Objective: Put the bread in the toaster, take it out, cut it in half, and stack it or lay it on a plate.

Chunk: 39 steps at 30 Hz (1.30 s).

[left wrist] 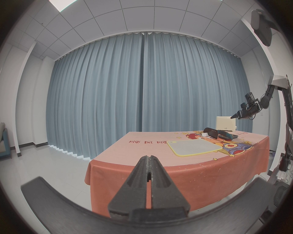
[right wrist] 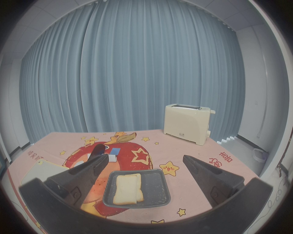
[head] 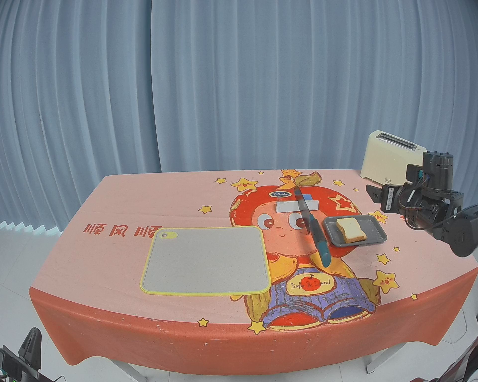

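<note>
Bright even light fr ceiling panel (left wrist: 62,3), soft shadows; wrist views fisheye-bent w/ dark corners.

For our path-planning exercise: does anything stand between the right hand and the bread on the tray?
Nothing visible does. The open right hand hangs beside the tray, where the bread lies uncovered; the knife lies on the tray's other side.

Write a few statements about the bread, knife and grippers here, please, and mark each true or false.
1. The bread lies on the grey tray. True.
2. Bread sticks out of the toaster. False: its slot shows no bread.
3. The knife lies on the cutting board. False: it lies on the tablecloth, between board and tray.
4. The right gripper has its jaws open. True.
5. The left gripper has its jaws open. False: they are shut together.
</note>
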{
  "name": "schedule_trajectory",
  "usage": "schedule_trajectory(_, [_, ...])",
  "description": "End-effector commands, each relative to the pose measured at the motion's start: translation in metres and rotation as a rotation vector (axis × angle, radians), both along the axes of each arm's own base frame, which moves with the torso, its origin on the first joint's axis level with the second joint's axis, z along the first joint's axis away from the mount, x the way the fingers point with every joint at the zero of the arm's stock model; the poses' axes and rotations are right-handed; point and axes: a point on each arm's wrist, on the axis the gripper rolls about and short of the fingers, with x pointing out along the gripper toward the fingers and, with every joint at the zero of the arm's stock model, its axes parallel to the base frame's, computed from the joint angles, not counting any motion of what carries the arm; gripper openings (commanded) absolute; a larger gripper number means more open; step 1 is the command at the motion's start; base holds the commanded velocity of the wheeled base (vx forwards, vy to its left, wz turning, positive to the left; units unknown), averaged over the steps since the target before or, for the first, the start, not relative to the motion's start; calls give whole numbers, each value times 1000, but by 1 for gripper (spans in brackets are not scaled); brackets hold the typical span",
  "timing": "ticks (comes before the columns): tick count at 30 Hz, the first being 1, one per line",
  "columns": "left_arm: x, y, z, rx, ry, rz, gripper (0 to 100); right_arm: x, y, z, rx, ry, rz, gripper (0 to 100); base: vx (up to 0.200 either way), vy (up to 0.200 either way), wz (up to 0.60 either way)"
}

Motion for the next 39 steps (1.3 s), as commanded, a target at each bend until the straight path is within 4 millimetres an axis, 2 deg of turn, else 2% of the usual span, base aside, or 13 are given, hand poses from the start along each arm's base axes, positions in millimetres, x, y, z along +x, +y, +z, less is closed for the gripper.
schedule_trajectory(1, [0, 0, -5, 0, 1, 1, 0, -22, -9, -3, 34, -72, -19, 100, 0, 0, 0])
schedule_trajectory(8, [0, 0, -5, 1, 0, -1, 0, -33, -8, 4, 7, -209, -1, 100, 0, 0, 0])
schedule_trajectory(20, [0, 0, -5, 0, 1, -1, 0, -48, -9, 18, 20, -268, 26, 100, 0, 0, 0])
schedule_trajectory(32, [0, 0, -5, 0, 1, -1, 0, -46, -12, 27, 43, -358, 30, 100, 0, 0, 0])
schedule_trajectory(39, [0, 0, -5, 0, 1, -1, 0, -44, -13, 22, 39, -342, 32, 100, 0, 0, 0])
